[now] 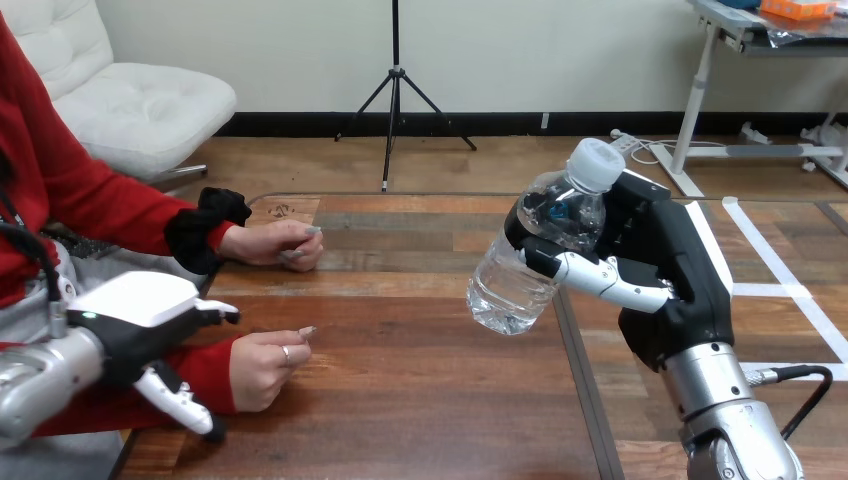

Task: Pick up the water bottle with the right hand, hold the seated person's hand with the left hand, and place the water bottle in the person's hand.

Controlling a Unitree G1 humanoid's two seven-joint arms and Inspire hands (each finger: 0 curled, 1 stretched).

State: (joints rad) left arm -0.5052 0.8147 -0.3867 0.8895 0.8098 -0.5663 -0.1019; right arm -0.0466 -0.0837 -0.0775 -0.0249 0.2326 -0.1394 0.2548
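Person's far hand (285,245) and near hand (268,365) both rest on the wooden table (420,400) at the left, well apart from the water bottle (512,288). My right hand (680,270) is up over the table, fingers and thumb wrapped round the bottle, cap tilted up-right. My left hand (140,305) sits over the sleeve just behind the near hand, fingers spread, not curled round it.

This looks like a robotics lab arranged for trials. The wooden tabletop (430,400) carries white tape lines (775,265), the robot's left hand (140,305) and right hand (672,262) reach over it, and a person (90,190) sits at its left side.
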